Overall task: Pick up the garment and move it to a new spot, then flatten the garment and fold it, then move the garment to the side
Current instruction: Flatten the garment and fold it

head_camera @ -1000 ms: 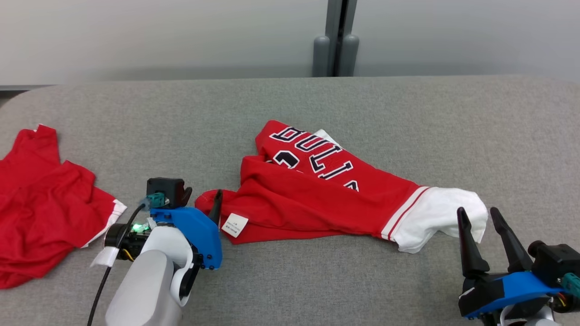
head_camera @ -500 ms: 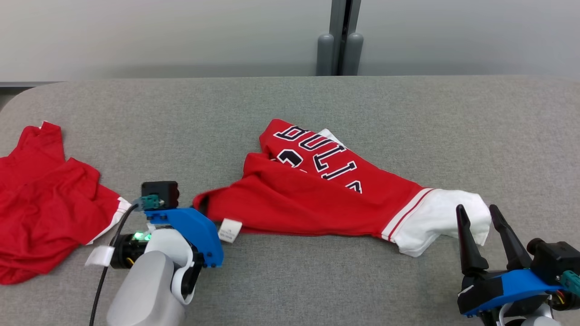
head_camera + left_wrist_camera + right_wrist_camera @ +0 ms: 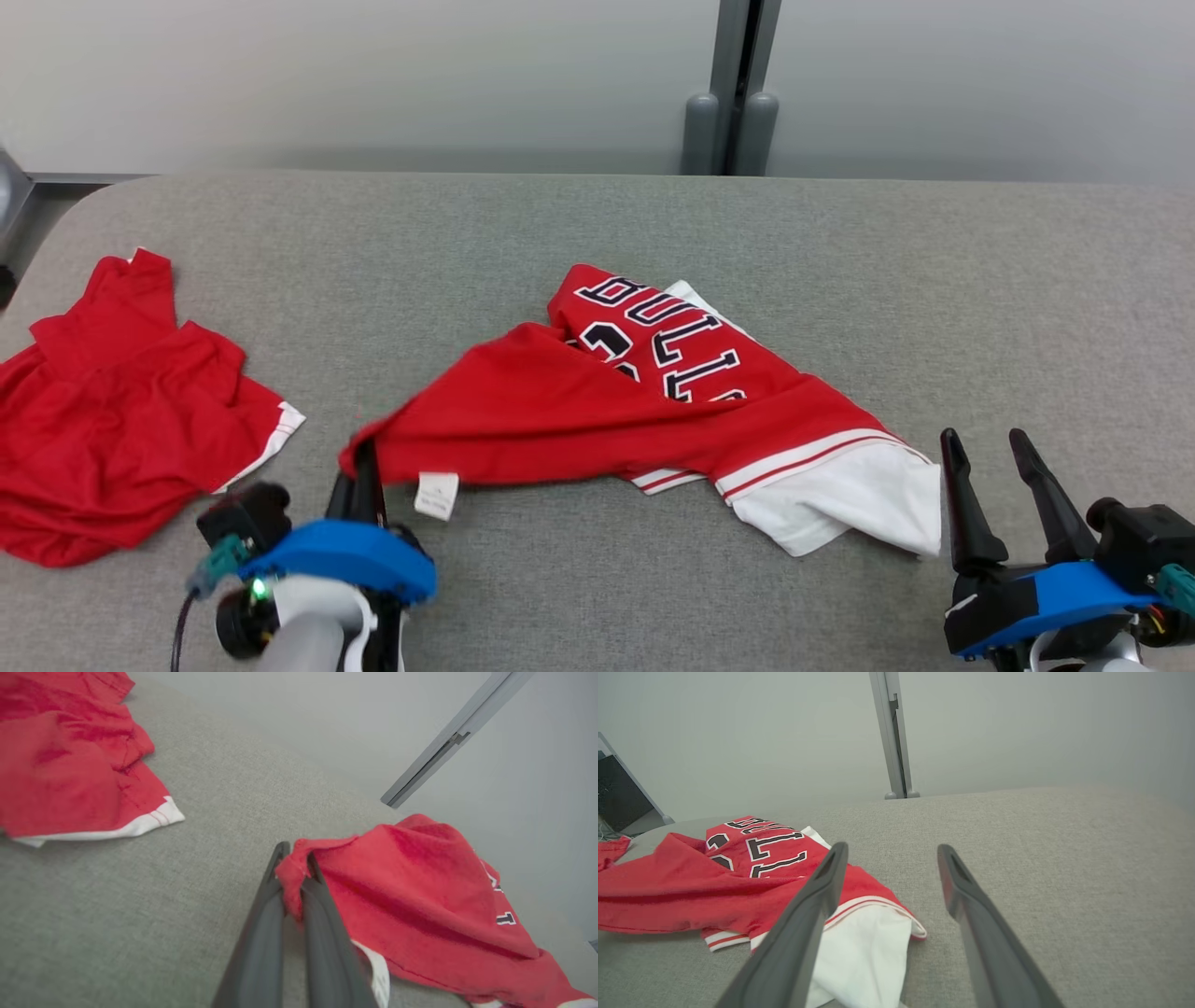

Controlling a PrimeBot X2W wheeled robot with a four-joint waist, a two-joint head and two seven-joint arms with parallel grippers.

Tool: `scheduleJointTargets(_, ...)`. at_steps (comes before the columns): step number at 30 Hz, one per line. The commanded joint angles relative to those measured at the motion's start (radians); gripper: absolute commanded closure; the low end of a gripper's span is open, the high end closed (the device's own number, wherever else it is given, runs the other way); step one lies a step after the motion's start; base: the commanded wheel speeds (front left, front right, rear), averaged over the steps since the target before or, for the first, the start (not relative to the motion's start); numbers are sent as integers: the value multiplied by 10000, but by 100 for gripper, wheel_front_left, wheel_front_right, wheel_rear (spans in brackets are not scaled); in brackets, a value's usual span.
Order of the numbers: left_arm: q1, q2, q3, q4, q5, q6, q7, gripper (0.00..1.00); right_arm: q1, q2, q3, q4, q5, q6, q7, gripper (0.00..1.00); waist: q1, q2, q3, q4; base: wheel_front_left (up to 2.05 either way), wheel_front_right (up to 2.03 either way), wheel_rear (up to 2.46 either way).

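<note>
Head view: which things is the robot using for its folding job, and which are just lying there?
For the job:
lettered red jersey
left claw, shut on the jersey's corner
right claw, open, near the jersey's white end

Just lying about:
plain red garment, far left on the grey table

A crumpled red garment (image 3: 560,420) with black-and-white lettering sprawls from the left gripper (image 3: 362,464), which pinches its raised corner, toward the right gripper (image 3: 983,439). A white tag (image 3: 436,495) dangles beside the pinched corner. A white, red-striped panel (image 3: 840,495), perhaps a sleeve, lies just short of the right gripper's spread fingers.
</note>
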Motion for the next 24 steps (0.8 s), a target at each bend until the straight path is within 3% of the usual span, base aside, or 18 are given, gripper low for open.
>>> scheduleJointTargets(1, 98, 13, -43, 29, -59, 31, -47, 100, 54, -4, -17, -56, -23, 1, 16, 0, 1, -1, 5, 25, 0, 0, 0)
scheduleJointTargets(2, 245, 10, -104, 100, -329, 127, -83, 94, 72, -6, -50, -92, -46, 1, 10, 0, 1, -1, -6, 82, 0, 0, 0)
scheduleJointTargets(3, 369, 17, -145, 149, -571, 224, -103, 75, 80, -6, -47, -127, -58, 1, 39, 0, 1, -1, -18, 114, 0, 0, 0)
scheduleJointTargets(5, 572, 10, -290, 254, -962, 415, -131, 13, 103, -6, -44, -208, -57, 1, 81, 0, 1, -1, -45, 194, 0, 0, 0)
scheduleJointTargets(6, 653, 9, -325, 293, -1168, 512, -143, 0, 101, -7, -31, -235, -54, 1, 97, 0, 1, -1, -54, 220, 0, 0, 0)
scheduleJointTargets(10, 872, 10, -357, 113, -1605, 695, -162, 0, 58, -7, -21, -268, -17, 1, 110, 0, 1, -1, -78, 285, 0, 0, 0)
scheduleJointTargets(14, 1145, 10, -188, -500, -1349, 664, -168, 0, 95, -7, -69, -288, 17, 1, 101, 0, 1, -1, -110, 316, 0, 0, 0)
scheduleJointTargets(24, 1814, 525, 419, -3931, 2048, 160, -170, 0, 183, -7, -281, -328, 74, 1, 175, 0, 1, -1, -316, 313, 0, 0, 0)
